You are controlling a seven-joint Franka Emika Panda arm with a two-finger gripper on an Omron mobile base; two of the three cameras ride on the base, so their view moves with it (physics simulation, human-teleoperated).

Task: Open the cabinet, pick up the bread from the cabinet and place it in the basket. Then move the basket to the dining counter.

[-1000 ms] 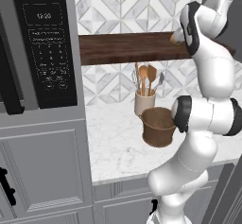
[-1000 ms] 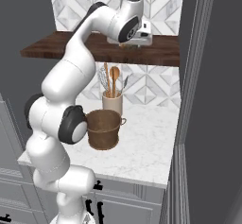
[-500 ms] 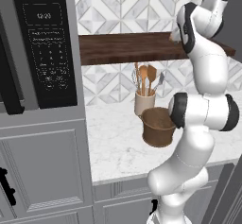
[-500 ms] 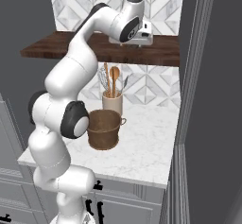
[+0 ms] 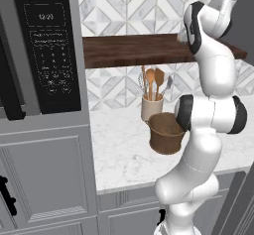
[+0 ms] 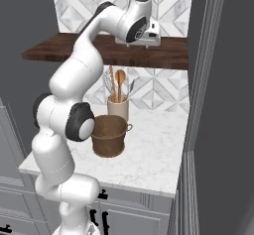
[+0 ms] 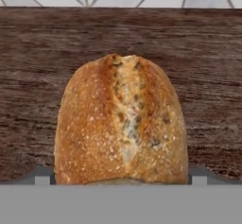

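Observation:
The bread (image 7: 120, 124), a golden-brown crusty roll with a split top, lies on the dark wood shelf (image 7: 208, 76) and sits close in front of the hand camera. My gripper (image 7: 120, 178) straddles it, a fingertip (image 7: 45, 176) set against each lower side of the roll. From the base, the gripper (image 6: 140, 41) is at the shelf's right part, high above the worktop, and hides the roll. The brown woven basket (image 5: 166, 132) (image 6: 109, 135) stands upright on the marble worktop below, next to my arm. The dining counter is out of view.
A cream utensil jar (image 5: 151, 107) with wooden spoons stands just behind the basket. A black microwave (image 5: 47, 50) is built into the grey cabinetry on the left. A tall grey panel (image 6: 198, 105) closes off the right side. Grey drawer fronts (image 6: 129, 214) run under the worktop.
The arm's upper links kept shifting slightly, with the hand at the shelf. Basket and jar have not moved.

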